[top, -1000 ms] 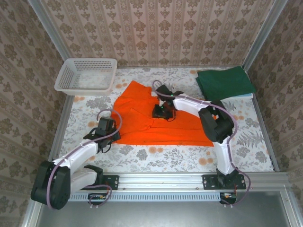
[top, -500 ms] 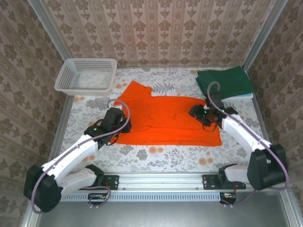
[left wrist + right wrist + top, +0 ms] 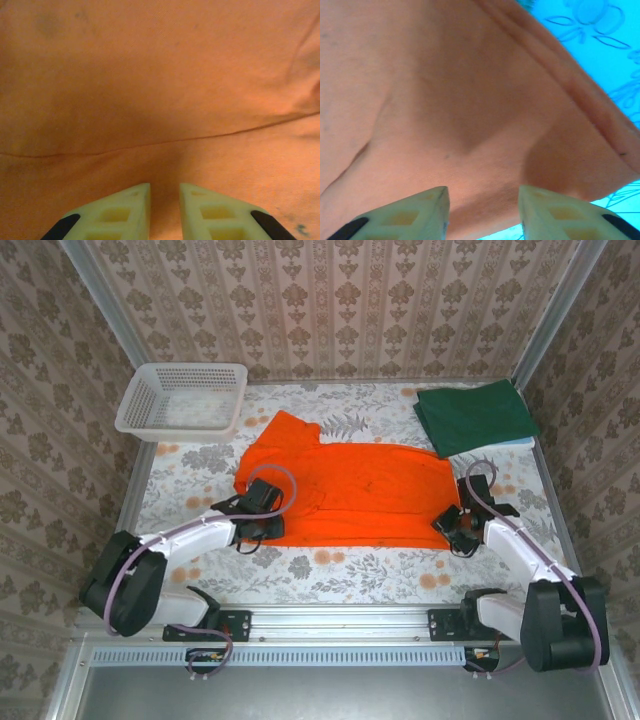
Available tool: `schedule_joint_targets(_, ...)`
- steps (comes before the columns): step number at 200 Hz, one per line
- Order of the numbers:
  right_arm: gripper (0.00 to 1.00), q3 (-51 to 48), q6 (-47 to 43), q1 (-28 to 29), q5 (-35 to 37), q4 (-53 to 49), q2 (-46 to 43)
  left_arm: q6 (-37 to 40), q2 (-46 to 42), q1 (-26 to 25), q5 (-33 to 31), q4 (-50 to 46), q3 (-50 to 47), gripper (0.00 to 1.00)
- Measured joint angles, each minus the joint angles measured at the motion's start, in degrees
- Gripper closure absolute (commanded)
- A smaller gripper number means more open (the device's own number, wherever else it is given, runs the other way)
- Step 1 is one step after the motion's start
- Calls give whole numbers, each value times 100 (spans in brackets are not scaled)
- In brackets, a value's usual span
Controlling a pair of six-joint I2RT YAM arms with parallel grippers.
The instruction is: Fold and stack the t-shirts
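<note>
Your left fingers (image 3: pixel 120 212) nearly meet on the orange t-shirt (image 3: pixel 350 490) (gripping? cannot tell); right fingers (image 3: pixel 415 210) gape at its corner. Behind lie the green t-shirt (image 3: pixel 475 415) and basket (image 3: pixel 130 405).

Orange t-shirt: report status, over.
Left gripper over near-left edge of orange t-shirt, jaws slightly apart. Right gripper at near-right corner, jaws open. Shirt lying flat; green t-shirt folded far right.
</note>
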Motion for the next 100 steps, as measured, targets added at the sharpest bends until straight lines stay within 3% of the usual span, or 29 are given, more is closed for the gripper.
schedule_joint_targets(28,65,0,20,-20,0,2,422,-245,-52,-2,-125,94,-192,79)
schedule_joint_targets(100,66,-87,26,122,-205,-42,302,-920,-1200,-151,-391,-33,-977,78)
